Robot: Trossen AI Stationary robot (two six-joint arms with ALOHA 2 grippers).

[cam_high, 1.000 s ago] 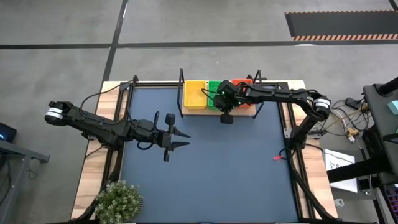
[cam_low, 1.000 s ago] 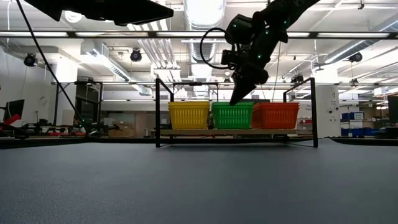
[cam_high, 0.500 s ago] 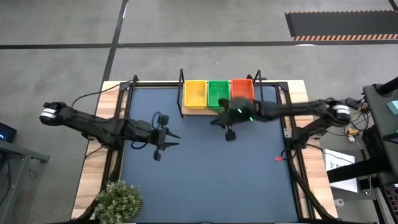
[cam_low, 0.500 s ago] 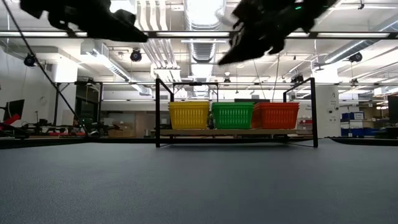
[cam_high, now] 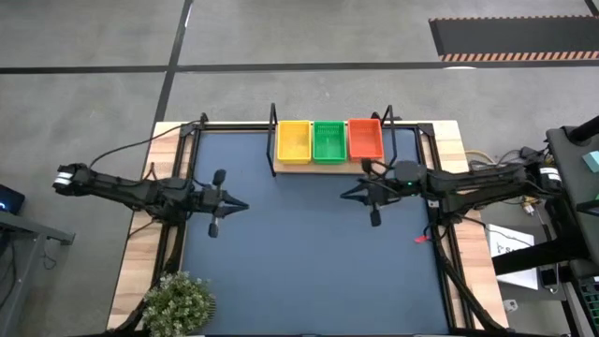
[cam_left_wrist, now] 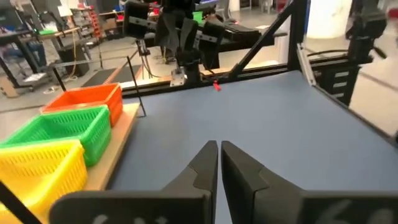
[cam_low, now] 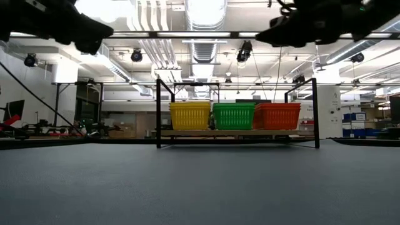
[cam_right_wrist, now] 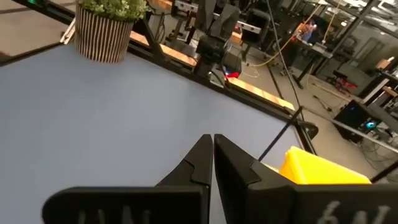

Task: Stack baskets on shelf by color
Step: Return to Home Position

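Note:
A yellow basket [cam_high: 293,141], a green basket [cam_high: 328,141] and a red-orange basket [cam_high: 365,139] stand side by side on the wooden shelf [cam_low: 237,132] at the table's far edge. In the low view they show as yellow [cam_low: 190,115], green [cam_low: 234,115] and red-orange [cam_low: 277,115]. My left gripper [cam_high: 240,205] hovers over the table's left part, shut and empty, pointing right [cam_left_wrist: 219,147]. My right gripper [cam_high: 346,195] hovers in front of the shelf's right end, shut and empty, pointing left [cam_right_wrist: 211,138].
A potted plant [cam_high: 178,300] stands at the near left corner. Black posts [cam_low: 157,112] rise at the shelf's ends. A small red mark [cam_high: 417,237] lies near the right edge. Bare blue tabletop [cam_high: 309,271] stretches between the arms and the near edge.
My left gripper has drawn back toward the table's left edge and shut. My right gripper has risen from above the green basket and pulled back toward the right edge, tipping from pointing down to nearly level. The baskets have stayed put.

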